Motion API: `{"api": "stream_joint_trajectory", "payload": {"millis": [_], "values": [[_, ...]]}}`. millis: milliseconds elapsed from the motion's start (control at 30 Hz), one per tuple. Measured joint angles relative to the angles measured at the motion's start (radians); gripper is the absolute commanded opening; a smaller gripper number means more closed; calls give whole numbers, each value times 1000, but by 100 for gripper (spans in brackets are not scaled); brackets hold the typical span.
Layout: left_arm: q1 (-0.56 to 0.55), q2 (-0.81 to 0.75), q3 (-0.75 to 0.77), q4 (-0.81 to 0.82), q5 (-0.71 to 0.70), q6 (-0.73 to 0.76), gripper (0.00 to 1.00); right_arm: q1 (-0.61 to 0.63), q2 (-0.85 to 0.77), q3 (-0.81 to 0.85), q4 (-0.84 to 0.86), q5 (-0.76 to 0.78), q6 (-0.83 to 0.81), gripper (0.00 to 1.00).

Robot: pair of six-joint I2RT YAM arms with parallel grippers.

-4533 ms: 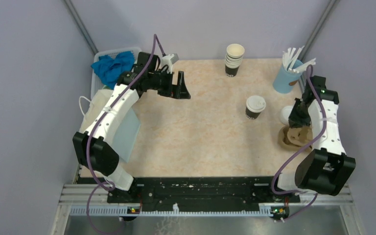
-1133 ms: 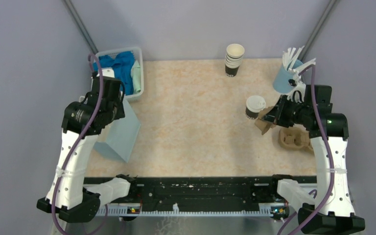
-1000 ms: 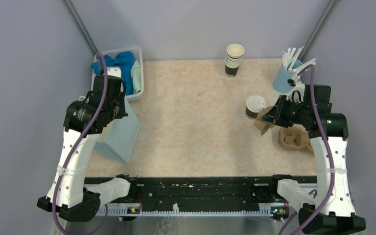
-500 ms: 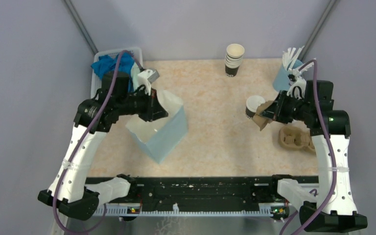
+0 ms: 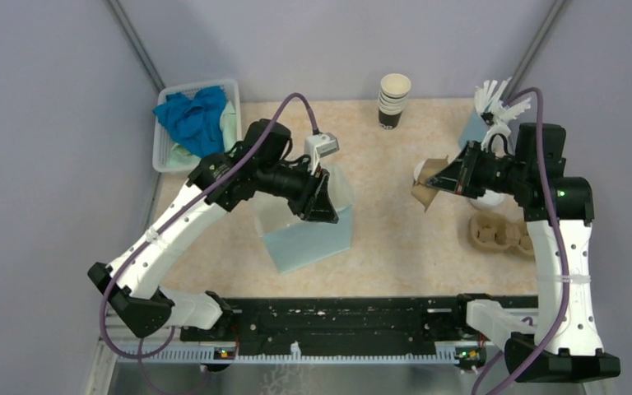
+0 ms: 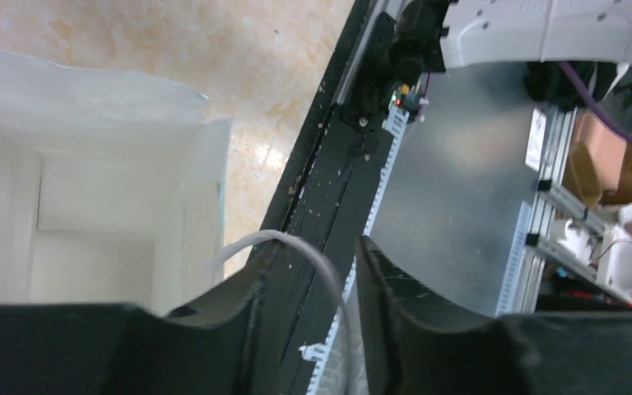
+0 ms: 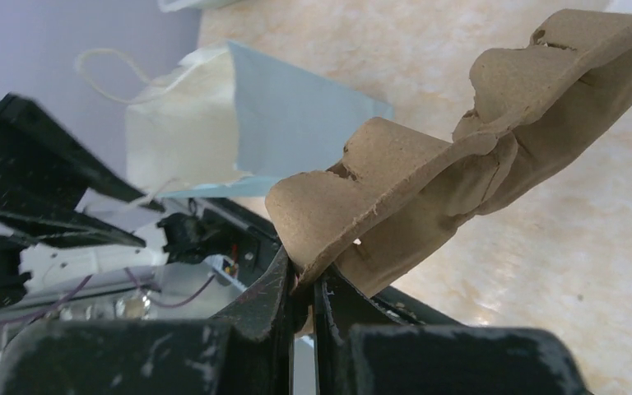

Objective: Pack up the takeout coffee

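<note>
The takeout coffee [image 5: 419, 170] stands right of centre, almost wholly hidden behind a brown cardboard cup carrier [image 5: 426, 188]; only a sliver of its white lid shows. My right gripper [image 5: 446, 182] is shut on that carrier's edge [image 7: 428, 181], its jaws [image 7: 303, 284] pinching the cardboard, which hangs above the table. A light blue paper bag [image 5: 306, 234] stands open at centre. My left gripper [image 5: 322, 206] hovers over its rim, jaws [image 6: 309, 271] apart. The bag's white handle cord [image 6: 296, 245] loops loosely between them. The bag's white inside [image 6: 90, 206] holds nothing.
A second cardboard carrier [image 5: 498, 233] lies by the right arm. A stack of lidless cups [image 5: 393, 100] stands at the back. A blue cup of white stirrers [image 5: 484, 122] is back right. A white basket [image 5: 167, 154] with blue cloth sits back left.
My left arm has carried the bag from the left edge to the centre and its jaws have opened off the handle. My right gripper has shifted the carrier left, over the coffee.
</note>
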Motion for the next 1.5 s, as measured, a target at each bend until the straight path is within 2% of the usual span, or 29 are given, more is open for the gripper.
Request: {"api": "stream_joint_trajectory", "payload": {"millis": [133,200,267,400,567,600,700,800,900,967,1000,1033,1067,1100,1133,1200,1233,1267,1400,1500], "values": [[0,-23,4,45,-25,-31,80,41,18,8,61,-89,48,0],[0,-46,19,65,-48,-69,88,67,37,31,97,-110,90,0],[0,-64,48,77,-81,-122,90,97,64,63,138,-121,148,0],[0,-91,109,134,-148,-282,86,163,122,139,204,-89,297,0],[0,-89,136,273,-143,-468,83,272,168,175,321,-5,513,0],[0,-76,150,289,-138,-491,78,289,174,175,348,8,546,0],[0,-34,194,315,-134,-520,48,311,196,183,404,39,607,0],[0,-18,202,280,-167,-494,37,313,211,200,412,65,616,0],[0,17,263,198,-215,-422,11,314,208,201,414,76,609,0],[0,48,315,159,-238,-384,3,314,206,201,410,87,594,1],[0,74,362,128,-251,-353,4,314,204,201,406,93,583,1],[0,100,404,107,-264,-330,16,314,202,201,399,98,573,1],[0,126,444,85,-272,-312,43,314,201,201,389,106,556,1],[0,154,489,57,-285,-296,65,314,199,202,376,114,540,1],[0,173,513,39,-297,-282,78,314,198,203,363,125,521,1],[0,190,518,5,-327,-282,87,314,197,209,325,147,478,1],[0,184,484,-7,-344,-296,96,314,196,211,305,159,449,1],[1,171,439,-10,-353,-307,98,314,196,213,289,169,431,1],[13,100,177,-43,-388,-376,98,314,191,217,216,204,340,1],[37,84,48,-87,-405,-390,98,314,185,214,193,211,302,2]]}}
